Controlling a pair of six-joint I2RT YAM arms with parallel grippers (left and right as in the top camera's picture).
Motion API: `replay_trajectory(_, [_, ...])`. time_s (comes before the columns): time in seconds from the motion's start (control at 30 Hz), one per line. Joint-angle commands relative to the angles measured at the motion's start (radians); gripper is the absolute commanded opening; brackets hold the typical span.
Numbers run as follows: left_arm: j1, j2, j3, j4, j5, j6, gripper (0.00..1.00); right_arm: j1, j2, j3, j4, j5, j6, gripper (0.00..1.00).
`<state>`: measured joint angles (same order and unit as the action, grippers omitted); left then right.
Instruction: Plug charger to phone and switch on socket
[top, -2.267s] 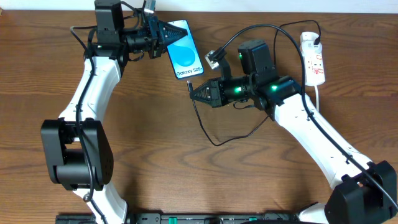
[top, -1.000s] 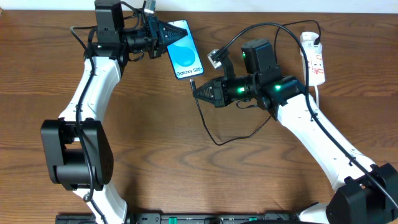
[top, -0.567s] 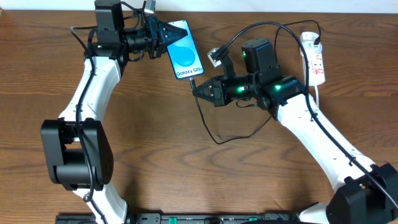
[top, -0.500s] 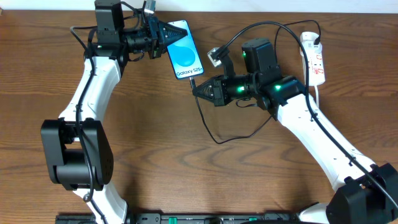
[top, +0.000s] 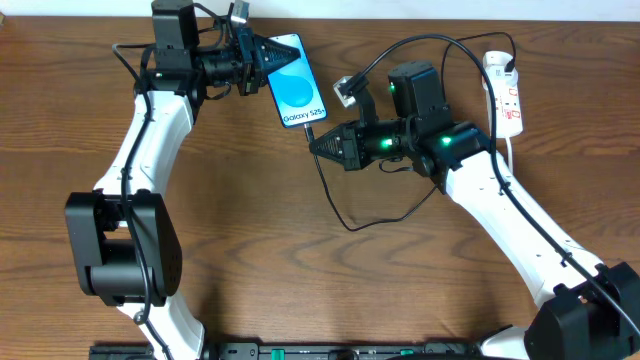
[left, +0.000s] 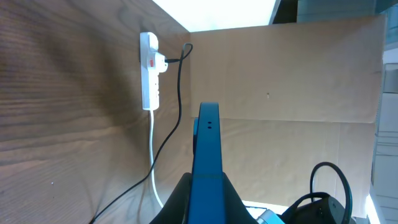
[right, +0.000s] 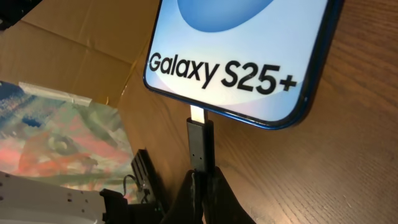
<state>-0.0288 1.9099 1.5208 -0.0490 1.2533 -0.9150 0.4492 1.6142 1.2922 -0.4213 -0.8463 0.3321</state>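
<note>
I am observing the left arm reaching far, its gripper (top: 262, 55) pointing right and clamping the phone (top: 297, 88). The right arm is extending leftward, its gripper (top: 316, 143) pinching the charger (right: 201, 144).

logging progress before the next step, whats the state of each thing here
phone: screen lit, one edge clamped by the left gripper
charger: silver tip at the phone's bottom edge, part of it showing, not fully seated
socket: white plug inserted; switch position cannot be told
left gripper: shut on phone
right gripper: shut on charger
</note>
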Motion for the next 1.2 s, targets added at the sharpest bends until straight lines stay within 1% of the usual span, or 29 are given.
replay_trajectory(0.0, [0.004, 0.001, 0.037, 0.0, 0.031, 0.021, 0.07, -0.003, -0.025, 0.006, 0.007, 0.018, -0.003, 0.01])
replay_trajectory(0.17, [0.004, 0.001, 0.037, 0.0, 0.031, 0.026, 0.07, -0.003, -0.025, 0.006, 0.014, 0.026, 0.016, 0.01])
replay_trajectory(0.53, [0.004, 0.001, 0.037, 0.0, 0.045, 0.089, 0.07, -0.003, -0.025, 0.006, 0.028, 0.032, 0.057, 0.01])
replay_trajectory(0.97, [0.004, 0.001, 0.037, 0.0, 0.056, 0.087, 0.07, -0.002, -0.024, 0.005, 0.063, 0.059, 0.102, 0.01])
replay_trajectory(1.17, [-0.002, 0.001, 0.037, 0.0, 0.056, 0.068, 0.07, 0.026, -0.023, 0.005, 0.071, 0.097, 0.118, 0.01])
